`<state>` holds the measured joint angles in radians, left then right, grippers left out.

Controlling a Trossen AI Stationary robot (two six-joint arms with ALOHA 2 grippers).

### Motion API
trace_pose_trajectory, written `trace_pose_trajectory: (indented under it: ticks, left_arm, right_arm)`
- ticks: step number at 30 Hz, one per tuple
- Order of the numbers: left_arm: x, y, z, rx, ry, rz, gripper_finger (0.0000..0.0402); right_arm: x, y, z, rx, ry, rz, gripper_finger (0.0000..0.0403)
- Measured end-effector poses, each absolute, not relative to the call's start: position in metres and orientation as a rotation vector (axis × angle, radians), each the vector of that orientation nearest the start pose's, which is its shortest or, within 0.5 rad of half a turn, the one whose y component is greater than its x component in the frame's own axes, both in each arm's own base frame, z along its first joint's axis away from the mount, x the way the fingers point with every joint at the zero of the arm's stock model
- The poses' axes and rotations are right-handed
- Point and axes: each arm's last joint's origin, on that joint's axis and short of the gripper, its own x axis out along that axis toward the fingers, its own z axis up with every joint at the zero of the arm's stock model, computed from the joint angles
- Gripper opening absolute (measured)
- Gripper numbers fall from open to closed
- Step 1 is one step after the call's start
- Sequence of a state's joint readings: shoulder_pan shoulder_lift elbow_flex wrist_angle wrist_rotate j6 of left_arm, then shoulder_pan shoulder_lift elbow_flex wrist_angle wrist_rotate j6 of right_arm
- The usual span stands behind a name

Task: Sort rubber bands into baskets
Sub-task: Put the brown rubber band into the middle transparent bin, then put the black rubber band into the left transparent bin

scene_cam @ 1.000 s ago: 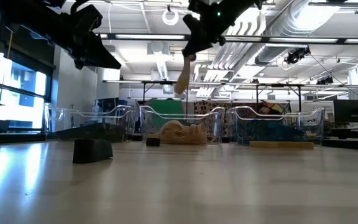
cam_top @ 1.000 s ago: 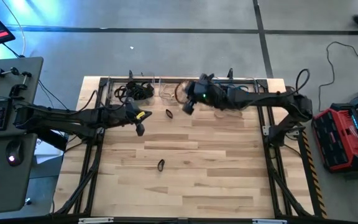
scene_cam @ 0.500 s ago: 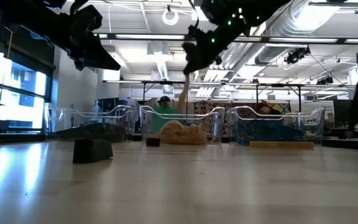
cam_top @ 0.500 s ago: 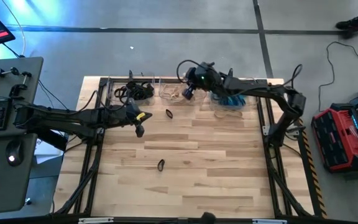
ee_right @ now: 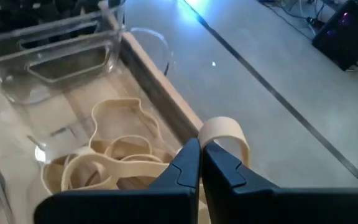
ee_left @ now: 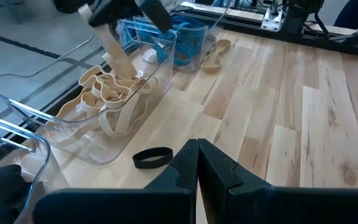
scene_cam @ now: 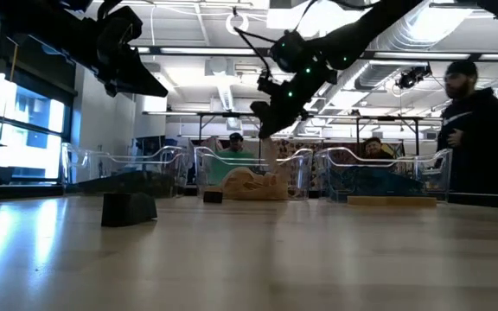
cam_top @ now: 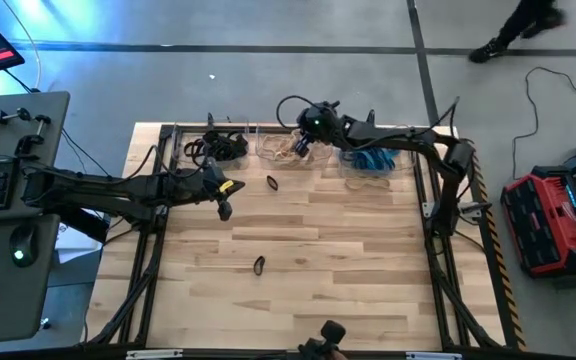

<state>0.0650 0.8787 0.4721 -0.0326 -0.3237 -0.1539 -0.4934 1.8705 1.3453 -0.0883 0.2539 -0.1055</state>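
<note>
Pinching a wide tan rubber band (ee_right: 224, 135) between pressed-together fingers, the right gripper (cam_top: 301, 147) hangs over the clear plastic middle basket (ee_left: 73, 127) of tan bands on the wooden tabletop (cam_top: 348, 260).

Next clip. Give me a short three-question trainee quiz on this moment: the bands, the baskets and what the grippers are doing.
1. True or false: the right gripper holds a blue band.
2. Which basket is it over? A black bands B tan bands C blue bands
3. How many loose black bands lie on the open table?

Key: 1 false, it is shut on a tan band. 2 B. 3 two; the other lies nearer the middle.
</note>
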Motion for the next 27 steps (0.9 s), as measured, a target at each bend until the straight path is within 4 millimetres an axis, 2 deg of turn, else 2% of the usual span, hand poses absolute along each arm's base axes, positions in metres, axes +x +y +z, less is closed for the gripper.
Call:
trace_pose_trajectory:
  ticks: [6, 14, 17, 22, 27]
  left_arm:
    - [0.185, 0.021, 0.224, -0.093, 0.408, 0.415, 0.0000]
    - [0.185, 0.021, 0.224, -0.092, 0.408, 0.415, 0.0000]
    - [0.185, 0.021, 0.224, -0.092, 0.408, 0.415, 0.0000]
    - [0.185, 0.021, 0.224, -0.092, 0.408, 0.415, 0.0000]
    - [0.185, 0.021, 0.224, -0.092, 0.408, 0.415, 0.0000]
  right_arm:
    - [0.369, -0.206, 0.214, -0.025, 0.702, -0.680, 0.0000]
    - [0.370, -0.207, 0.215, -0.028, 0.693, -0.699, 0.0016]
    - [0.370, -0.206, 0.216, -0.037, 0.695, -0.713, 0.0037]
    - [0.374, -0.203, 0.223, -0.041, 0.699, -0.703, 0.0095]
    - [0.382, -0.192, 0.237, -0.051, 0.732, -0.668, 0.0152]
